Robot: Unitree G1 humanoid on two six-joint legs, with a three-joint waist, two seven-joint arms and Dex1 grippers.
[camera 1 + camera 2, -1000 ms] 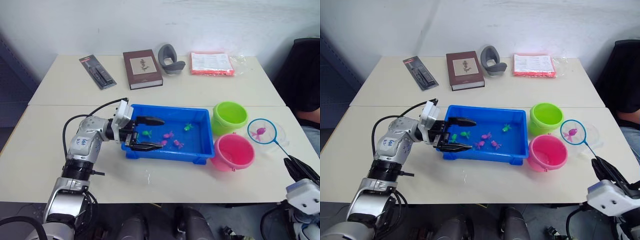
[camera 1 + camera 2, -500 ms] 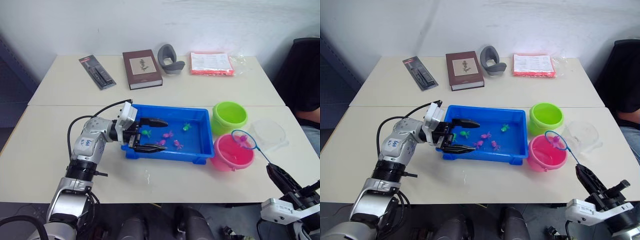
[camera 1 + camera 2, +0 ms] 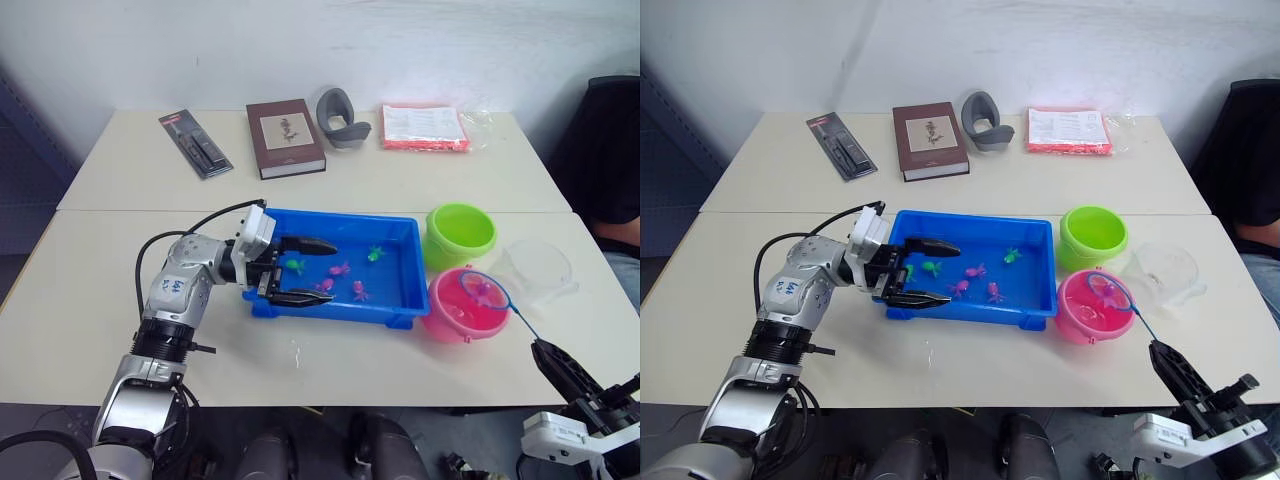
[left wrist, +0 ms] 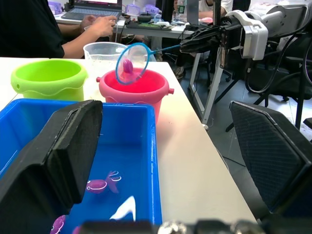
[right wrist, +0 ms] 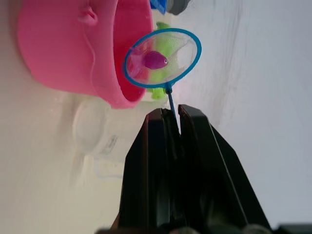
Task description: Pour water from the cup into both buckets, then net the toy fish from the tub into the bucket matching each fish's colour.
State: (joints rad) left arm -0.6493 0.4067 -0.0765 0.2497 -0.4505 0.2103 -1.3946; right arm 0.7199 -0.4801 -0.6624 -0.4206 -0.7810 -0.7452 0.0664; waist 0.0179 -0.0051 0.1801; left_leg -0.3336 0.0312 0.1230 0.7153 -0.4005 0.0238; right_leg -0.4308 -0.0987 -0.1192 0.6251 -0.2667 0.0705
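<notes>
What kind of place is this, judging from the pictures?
Probably an office or lab workspace: pale tables against a plain wall, a person at a laptop on another desk, and a book lying nearby.

An office or lab workspace: a person (image 4: 34,29) sits typing at a laptop (image 4: 92,9) on a cluttered desk (image 4: 146,30) beyond the pale worktop (image 3: 400,180)

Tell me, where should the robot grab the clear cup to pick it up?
Probably by its side handle. The clear cup stands upright on the table beside the pink bucket, so coming in level from its open far-right side, away from the bucket, looks easiest. The handle itself is hard to make out here.
</notes>
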